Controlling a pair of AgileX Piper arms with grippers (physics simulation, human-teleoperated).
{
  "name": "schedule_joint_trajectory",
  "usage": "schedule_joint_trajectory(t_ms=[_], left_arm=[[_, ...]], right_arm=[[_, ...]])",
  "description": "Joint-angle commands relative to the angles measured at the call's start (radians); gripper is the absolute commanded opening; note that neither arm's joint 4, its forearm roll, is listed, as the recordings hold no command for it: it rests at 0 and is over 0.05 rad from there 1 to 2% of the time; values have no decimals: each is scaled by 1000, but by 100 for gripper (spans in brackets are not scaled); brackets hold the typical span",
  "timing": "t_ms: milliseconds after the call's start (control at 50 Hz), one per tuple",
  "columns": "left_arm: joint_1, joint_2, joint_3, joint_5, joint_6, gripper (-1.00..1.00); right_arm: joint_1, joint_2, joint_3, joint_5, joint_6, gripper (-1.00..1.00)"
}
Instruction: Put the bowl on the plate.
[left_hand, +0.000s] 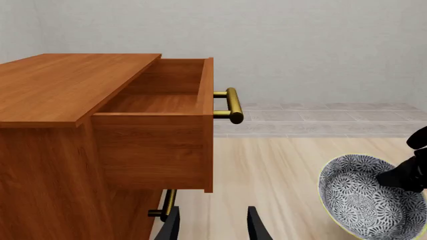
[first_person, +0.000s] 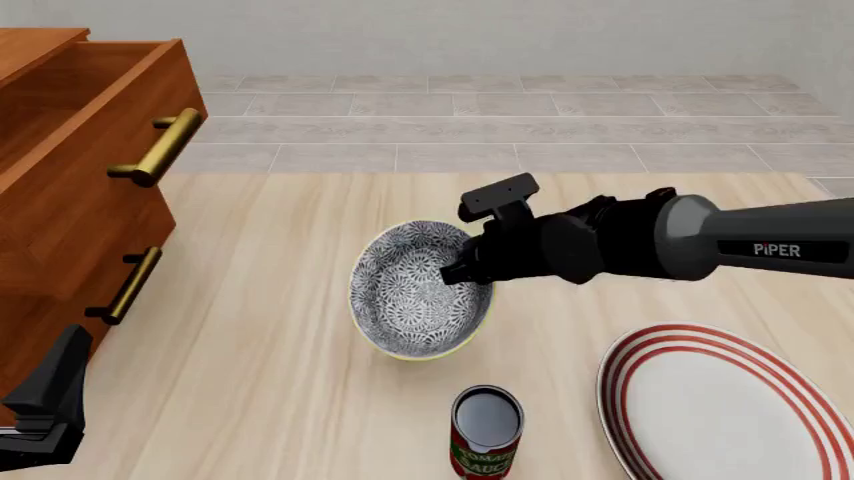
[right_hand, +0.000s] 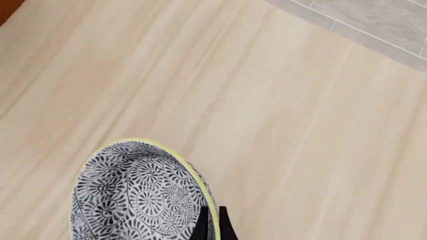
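Right arm has the bowl by its rim, tipped up over the middle of the desk.

I see the wooden cabinet (first_person: 67, 180) at the desk's left edge, its top drawer (left_hand: 160, 130) pulled out, brass handle (first_person: 158, 148) showing. The plate (first_person: 727, 405) lies flat at the near right corner, well apart from the bowl. The bowl (first_person: 416, 290) sits about mid-desk, tilted so its patterned inside faces my front camera; my right gripper (first_person: 467, 270) is closed down narrow on its far-right rim, one finger inside, one outside. I cannot tell whether the bowl's lower edge touches the desk (first_person: 267, 400). My left gripper (left_hand: 212, 225) is by the cabinet at the near left, jaws parted and holding nothing. The can (first_person: 486, 432) stands upright at the near edge, between bowl and plate.
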Motion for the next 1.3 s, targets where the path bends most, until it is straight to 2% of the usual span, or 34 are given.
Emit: schedule_joint_trajectory(t_ms=[20,400,720,940,1300], left_arm=[[0,0,0,0,0,100],[0,0,0,0,0,100],[0,0,0,0,0,100],[0,0,0,0,0,100],[0,0,0,0,0,100]], right_arm=[[-16,-47,-36,34,-5,-100],[-101,-142,10,34,-23,-100],[-213,-302,140,30,-24,-100],[-301,-438,224,83,-42,-100],[-430,-629,349,131,-33,-100]])
